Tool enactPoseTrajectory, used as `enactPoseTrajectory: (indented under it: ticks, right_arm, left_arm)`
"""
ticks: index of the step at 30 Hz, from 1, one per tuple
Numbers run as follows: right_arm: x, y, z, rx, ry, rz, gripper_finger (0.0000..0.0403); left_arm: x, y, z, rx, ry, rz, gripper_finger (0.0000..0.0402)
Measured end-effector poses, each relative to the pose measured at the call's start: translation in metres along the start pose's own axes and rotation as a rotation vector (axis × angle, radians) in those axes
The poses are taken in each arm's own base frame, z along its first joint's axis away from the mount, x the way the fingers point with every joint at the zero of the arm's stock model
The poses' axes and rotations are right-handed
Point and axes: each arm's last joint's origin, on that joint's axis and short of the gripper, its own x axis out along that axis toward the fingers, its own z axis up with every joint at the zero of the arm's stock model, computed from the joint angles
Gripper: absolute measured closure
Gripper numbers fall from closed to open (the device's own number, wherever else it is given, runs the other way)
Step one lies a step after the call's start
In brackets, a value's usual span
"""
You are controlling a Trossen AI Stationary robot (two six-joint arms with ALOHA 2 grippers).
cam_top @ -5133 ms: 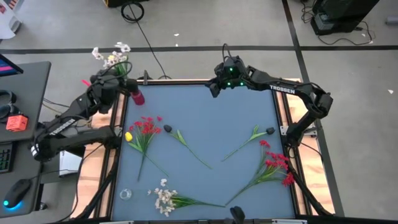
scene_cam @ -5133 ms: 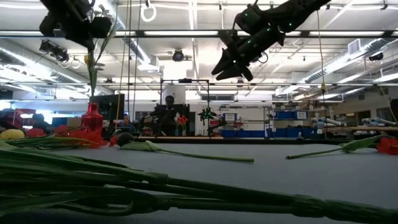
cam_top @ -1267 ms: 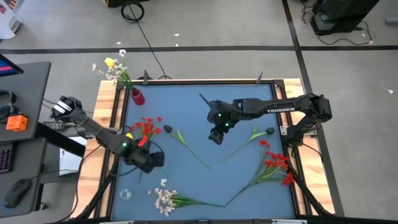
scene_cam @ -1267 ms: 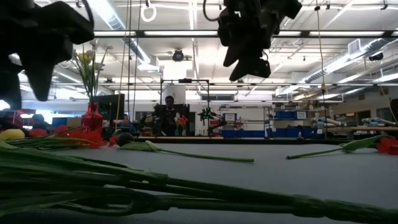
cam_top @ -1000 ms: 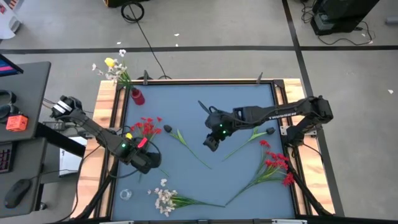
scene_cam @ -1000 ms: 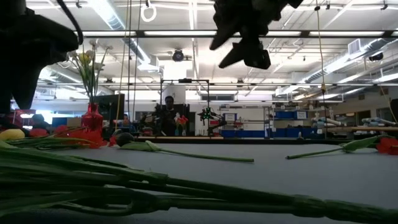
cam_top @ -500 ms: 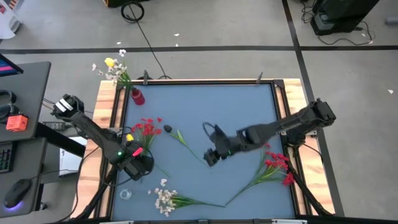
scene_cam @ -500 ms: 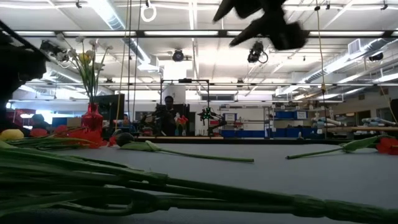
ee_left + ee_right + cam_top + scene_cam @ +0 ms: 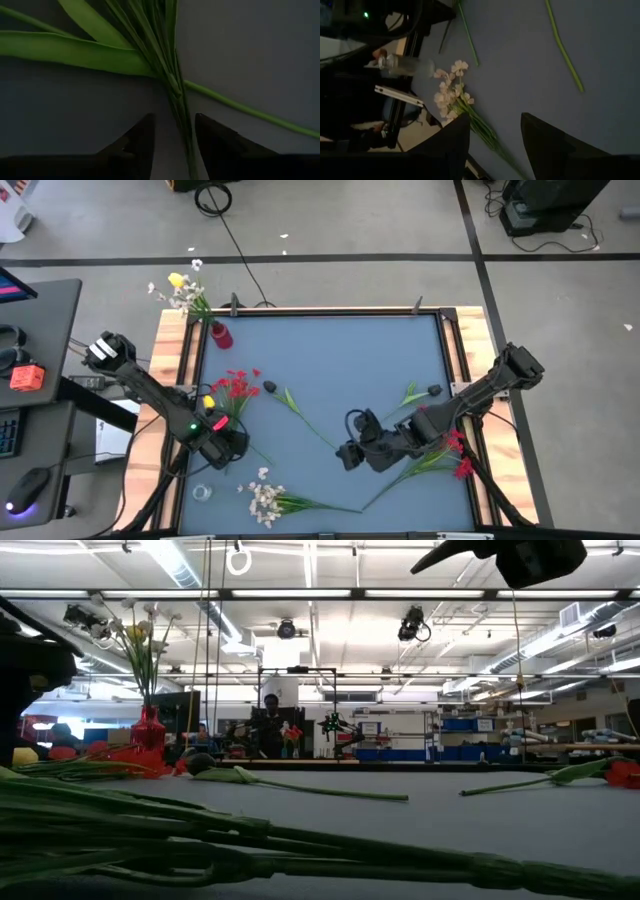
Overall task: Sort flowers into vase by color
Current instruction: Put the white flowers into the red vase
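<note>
A small red vase (image 9: 220, 335) at the far left corner holds white and yellow flowers (image 9: 181, 283). On the mat lie a red spray with a yellow tulip (image 9: 231, 387), a dark-budded stem (image 9: 296, 409), another dark-budded stem (image 9: 412, 395), red sprays (image 9: 443, 446) and a white cluster (image 9: 265, 500). My left gripper (image 9: 173, 145) hangs low over the left bunch's stems (image 9: 176, 95), open, one finger on either side of them. My right gripper (image 9: 490, 145) hovers open above the mat's near middle, with the white cluster (image 9: 451, 92) ahead of it.
A small clear glass (image 9: 202, 492) lies at the near left corner, next to the white cluster. Wooden rails (image 9: 173, 430) frame the mat. A desk with a mouse and keyboard (image 9: 20, 470) stands to the left. A person (image 9: 272, 710) shows far behind the table.
My right gripper has swung from the mat's far edge toward the near edge, staying above the mat. My left gripper has come down lower over the stems of the left bunch and shifted well toward the near edge. No flower has moved.
</note>
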Motion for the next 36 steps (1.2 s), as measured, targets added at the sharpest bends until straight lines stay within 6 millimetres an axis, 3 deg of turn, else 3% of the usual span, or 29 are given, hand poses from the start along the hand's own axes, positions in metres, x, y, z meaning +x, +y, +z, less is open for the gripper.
enactPoseTrajectory:
  ticks: [6,12,30,36]
  right_arm:
    - [0.0,0.0,0.0,0.001,0.006,0.0,0.0218]
    - [0.0,-0.009,0.0,-0.024,0.019,-0.087,0.0218]
    - [0.003,-0.008,0.007,0.007,0.063,-0.085,0.0218]
    - [0.003,-0.008,0.007,0.008,0.095,-0.085,0.0218]
  left_arm:
    - [0.0,-0.001,0.0,-0.001,0.004,-0.007,0.0292]
    - [0.0,-0.004,-0.002,-0.01,0.017,-0.033,0.0299]
    - [-0.018,-0.019,-0.003,0.03,0.028,-0.108,0.0235]
    - [-0.045,-0.03,0.0,0.104,0.059,-0.243,0.0235]
